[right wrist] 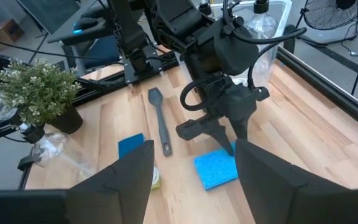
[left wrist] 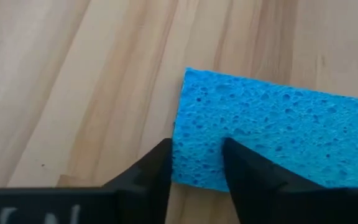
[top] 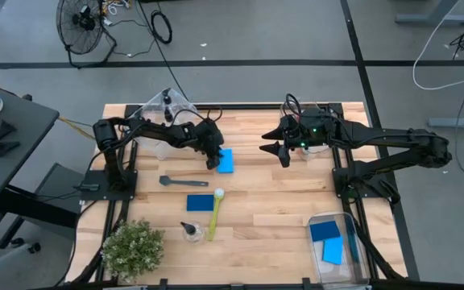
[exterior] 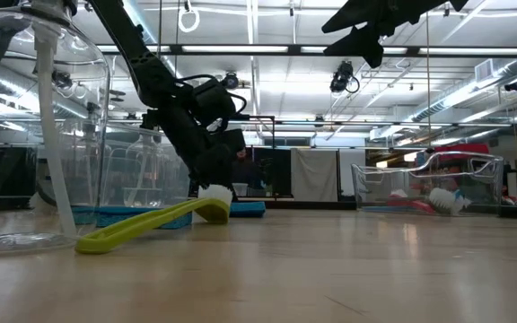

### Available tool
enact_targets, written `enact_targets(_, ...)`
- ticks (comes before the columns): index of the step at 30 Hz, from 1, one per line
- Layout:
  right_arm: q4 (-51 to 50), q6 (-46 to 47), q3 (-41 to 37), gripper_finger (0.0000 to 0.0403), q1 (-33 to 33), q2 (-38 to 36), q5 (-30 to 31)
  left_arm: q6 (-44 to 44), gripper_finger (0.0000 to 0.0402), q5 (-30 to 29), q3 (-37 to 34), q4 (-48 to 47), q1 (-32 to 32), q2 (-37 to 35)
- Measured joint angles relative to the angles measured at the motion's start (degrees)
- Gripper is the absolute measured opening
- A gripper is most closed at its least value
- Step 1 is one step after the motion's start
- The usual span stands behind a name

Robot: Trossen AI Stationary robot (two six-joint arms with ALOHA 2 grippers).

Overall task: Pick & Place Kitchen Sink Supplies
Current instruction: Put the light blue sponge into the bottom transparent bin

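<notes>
Left gripper [left wrist: 194, 168] straddles the near edge of a blue sponge [left wrist: 272, 134], fingers partly apart, not yet clamped. Sponge's long axis runs across the jaws. Right gripper [top: 283, 151] waits open, well apart.

From overhead I look straight down on the whole pale wooden table [top: 280, 201]. My low camera sits at tabletop height, facing level across it. My left wrist camera hangs close above a flat blue rectangular sponge [left wrist: 272, 137]; my right wrist camera sees that sponge from farther off.
</notes>
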Motion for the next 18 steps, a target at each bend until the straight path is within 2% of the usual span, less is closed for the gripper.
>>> enact_targets(18, 0.07, 0.01, 0.0, 0.0224, 0.0, 0.0, 0.0, -0.08, 0.0042, 0.02, 0.0, -0.13, -0.03, 0.0)
